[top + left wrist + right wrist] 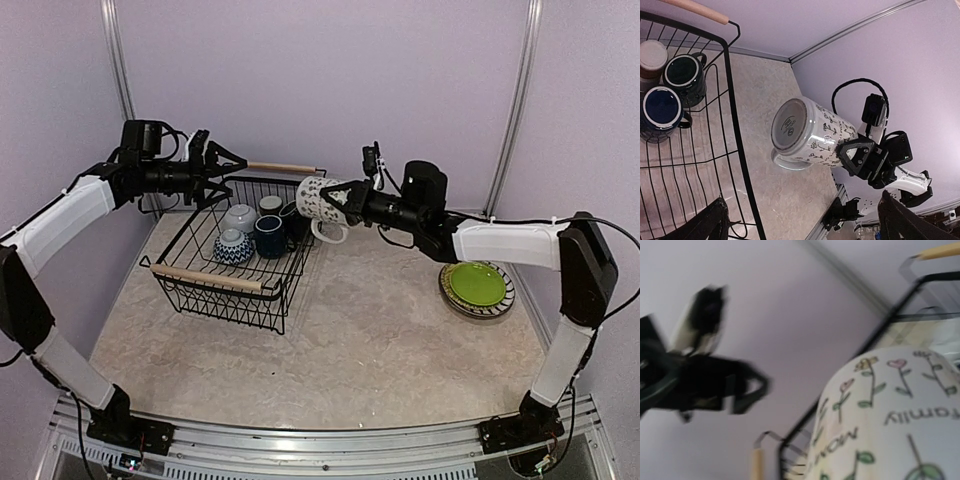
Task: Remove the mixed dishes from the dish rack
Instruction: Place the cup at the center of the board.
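The table (380, 340) bears the dish rack (215, 279) and stacked plates (477, 288) (lime green topmost).

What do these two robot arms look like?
Each arm alternates white casing with black joints: left arm, right arm. Thin black cables loop along them. Both end in black two-finger grippers, the left gripper and right gripper, with triangular cut-out fingers.

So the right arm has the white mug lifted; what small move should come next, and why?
Probably swing the right gripper toward the table near the plates. It is shut on the patterned mug, held sideways in the air beside the dish rack, so it needs a landing spot.
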